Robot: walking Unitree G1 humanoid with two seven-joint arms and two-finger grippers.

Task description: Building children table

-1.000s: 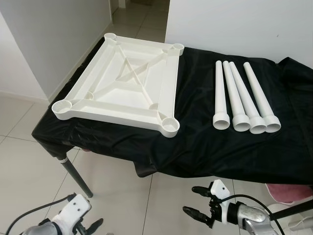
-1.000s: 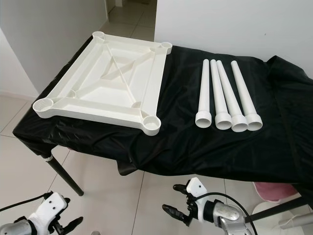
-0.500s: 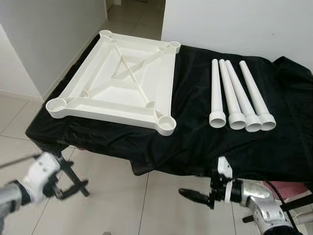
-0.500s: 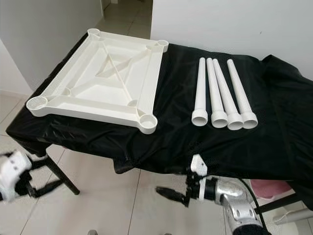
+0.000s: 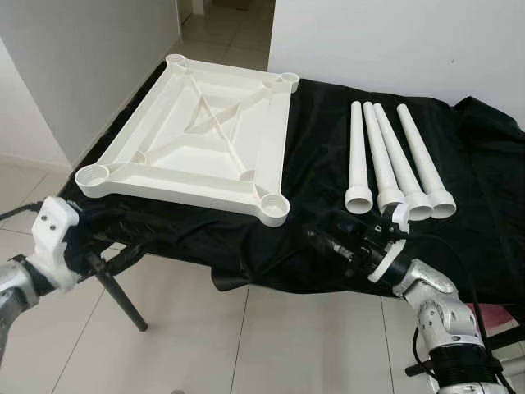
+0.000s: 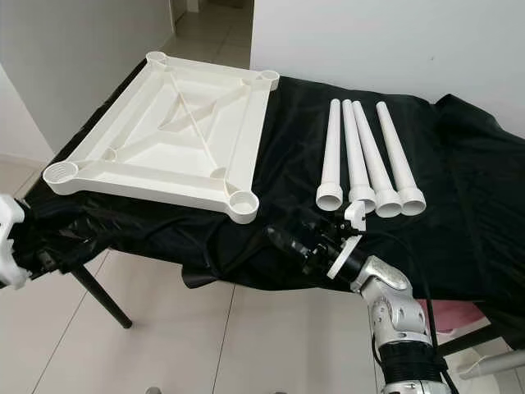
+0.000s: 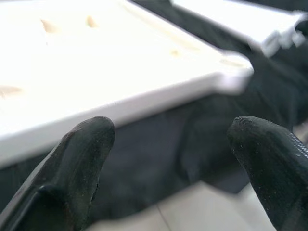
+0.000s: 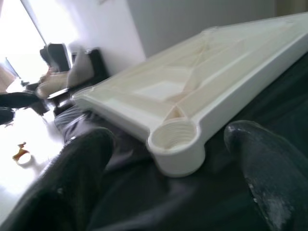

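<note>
- No brand, label or writing can be read.
- A glossy white plastic tabletop [image 5: 201,139], ribbed, with threaded round corner sockets, is laid upside down on black cloth [image 5: 328,172].
- Four smooth tapered legs [image 5: 394,160] are laid beside it.
- The right gripper [image 6: 297,238] and left gripper [image 5: 111,261] are held apart, clamping nothing.

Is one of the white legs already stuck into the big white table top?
No, all four white legs lie side by side on the black cloth, apart from the upside-down table top, whose corner sockets are empty.
</note>
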